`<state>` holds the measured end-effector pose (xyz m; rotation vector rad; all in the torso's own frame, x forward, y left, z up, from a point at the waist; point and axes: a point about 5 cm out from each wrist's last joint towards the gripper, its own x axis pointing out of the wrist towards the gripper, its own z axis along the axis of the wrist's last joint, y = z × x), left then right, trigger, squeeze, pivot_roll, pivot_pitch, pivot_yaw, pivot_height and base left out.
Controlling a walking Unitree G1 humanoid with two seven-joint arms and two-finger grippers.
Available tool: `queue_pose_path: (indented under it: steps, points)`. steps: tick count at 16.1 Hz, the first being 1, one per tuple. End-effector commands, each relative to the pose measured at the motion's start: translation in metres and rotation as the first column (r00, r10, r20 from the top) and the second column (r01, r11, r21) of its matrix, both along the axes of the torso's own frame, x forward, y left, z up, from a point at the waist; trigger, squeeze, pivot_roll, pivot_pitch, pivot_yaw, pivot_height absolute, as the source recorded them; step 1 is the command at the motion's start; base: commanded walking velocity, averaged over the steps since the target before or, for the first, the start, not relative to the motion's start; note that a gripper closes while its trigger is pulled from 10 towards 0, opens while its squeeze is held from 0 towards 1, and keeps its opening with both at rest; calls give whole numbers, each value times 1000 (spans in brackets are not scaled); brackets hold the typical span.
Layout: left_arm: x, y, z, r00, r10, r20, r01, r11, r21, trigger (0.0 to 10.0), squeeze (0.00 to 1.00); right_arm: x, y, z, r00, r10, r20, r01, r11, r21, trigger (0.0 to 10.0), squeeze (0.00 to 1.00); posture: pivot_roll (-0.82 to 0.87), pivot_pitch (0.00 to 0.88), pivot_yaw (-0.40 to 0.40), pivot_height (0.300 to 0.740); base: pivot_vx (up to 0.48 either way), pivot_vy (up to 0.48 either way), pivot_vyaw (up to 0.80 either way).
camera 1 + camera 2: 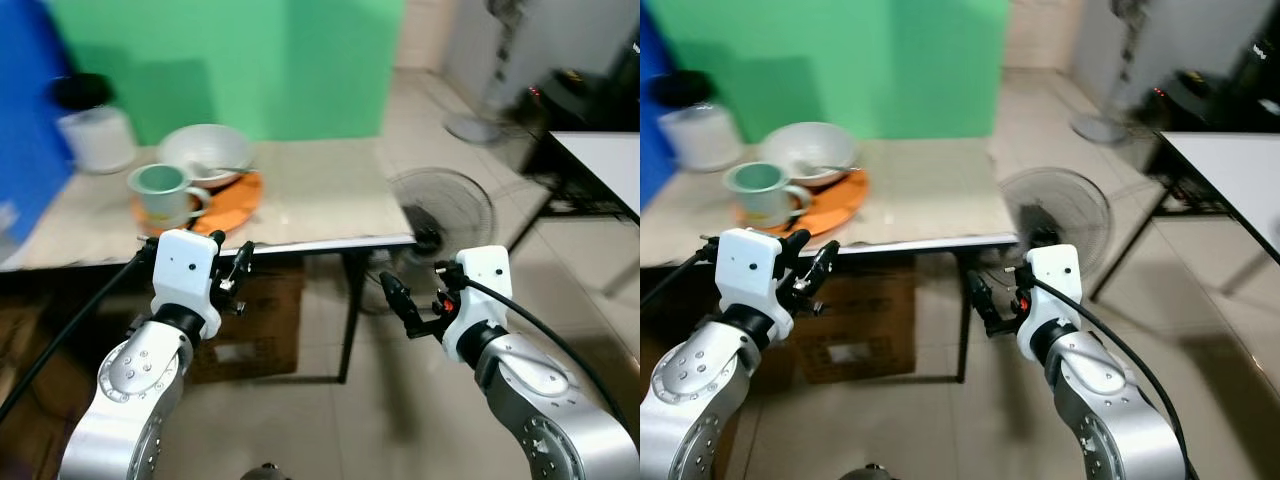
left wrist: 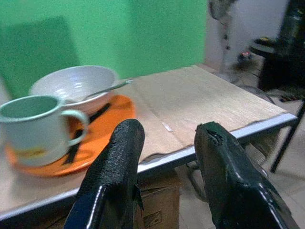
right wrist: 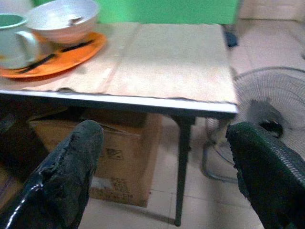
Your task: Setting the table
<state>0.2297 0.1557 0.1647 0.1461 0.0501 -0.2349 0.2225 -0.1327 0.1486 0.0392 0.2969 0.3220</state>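
Note:
An orange plate [image 1: 238, 200] lies on the left part of the beige-covered table [image 1: 330, 190]. On it stand a pale green mug [image 1: 163, 192] and a white bowl [image 1: 205, 152] with a metal spoon [image 1: 228, 170] in it. Black chopsticks [image 2: 101, 112] lie on the plate beside the mug. My left gripper [image 2: 167, 131] is open, held just before the table's front edge and well above the height of the plate. My right gripper [image 3: 164, 126] is open too, at about the same height and to the right, in front of the table's near right corner, with nothing between its fingers.
A white jar with a black lid [image 1: 95, 130] stands at the table's back left, next to a blue surface [image 1: 25, 120]. A cardboard box [image 1: 250, 320] sits under the table. A floor fan [image 1: 445, 205] stands right of the table leg. Another table [image 1: 600, 160] is at the far right.

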Motion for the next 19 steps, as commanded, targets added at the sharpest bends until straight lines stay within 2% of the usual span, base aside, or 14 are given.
queue_pose_path:
  steps: [1,13,19]
  points:
    - [1,2,5,1000,16,27,-17,1000,16,10000,0,1,2,1,1000,25,0,-25,1000,14,10000,1000,141,0,-11,740,0,0,800]
    - [1,4,8,999,-2,52,1,1000,16,10000,0,6,5,3,998,61,16,-62,998,24,10000,1000,150,0,-17,740,0,0,800]
    - [2,4,9,998,-11,57,10,1000,9,10000,0,9,5,4,998,55,32,-56,998,20,10000,1000,153,0,-18,740,281,0,669]
